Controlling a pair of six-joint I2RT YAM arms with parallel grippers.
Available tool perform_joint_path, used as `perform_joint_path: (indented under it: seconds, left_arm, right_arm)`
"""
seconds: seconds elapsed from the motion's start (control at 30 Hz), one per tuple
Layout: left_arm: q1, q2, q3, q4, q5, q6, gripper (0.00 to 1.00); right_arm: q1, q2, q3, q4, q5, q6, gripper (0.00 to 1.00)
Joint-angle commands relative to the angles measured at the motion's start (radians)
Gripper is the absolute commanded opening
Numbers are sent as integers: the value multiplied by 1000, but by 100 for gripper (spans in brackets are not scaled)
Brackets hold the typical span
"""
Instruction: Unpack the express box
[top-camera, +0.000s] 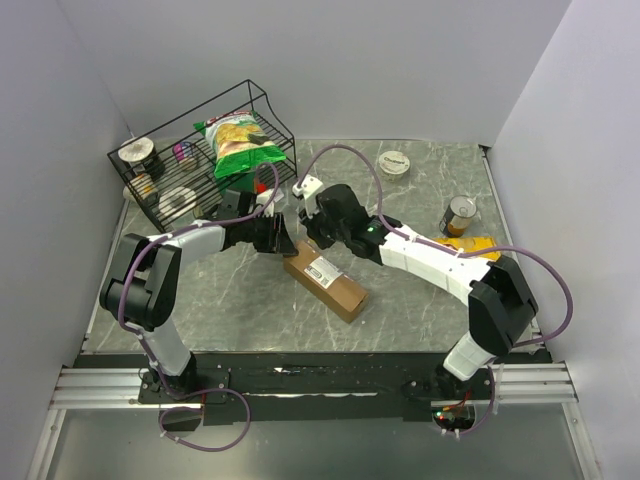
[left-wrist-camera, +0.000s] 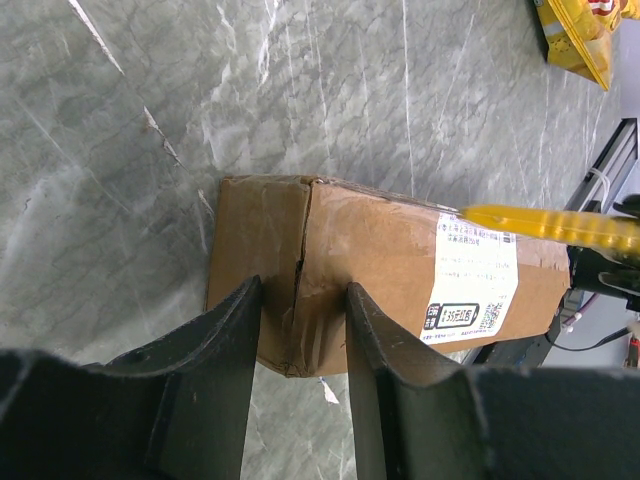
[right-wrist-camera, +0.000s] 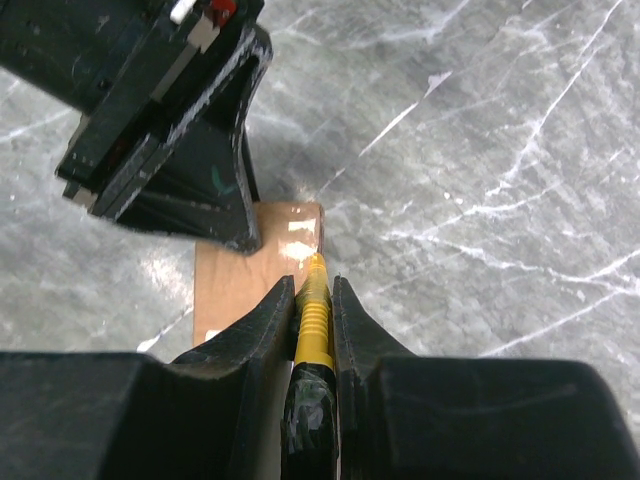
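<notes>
Currently the box (top-camera: 325, 282) is being seen flat on the table (top-camera: 420, 330): light, stiff cardboard, judged prone to sliding. Its far end is being straddled by the half-open left claw (left-wrist-camera: 300, 290), best pressed there. A yellow cutter (right-wrist-camera: 313, 330) is being pinched by the right claw (right-wrist-camera: 313, 285).

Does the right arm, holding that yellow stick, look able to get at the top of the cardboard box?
Probably yes. The yellow tool in the right pincer points at the top of the cardboard box near one end; the left pincer sits at that end, beside the tip rather than across it.
</notes>
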Motion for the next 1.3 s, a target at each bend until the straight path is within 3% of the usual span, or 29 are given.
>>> perform_joint_path:
  seconds: [0.0, 1.27]
  left_arm:
    - [-29, 86, -58, -153, -210, 25, 1]
    - [3, 84, -67, -153, -256, 6, 1]
  right_arm:
    - [3, -59, 19, -101, -36, 0, 0]
    - [-3, -139, -7, -408, -84, -24, 0]
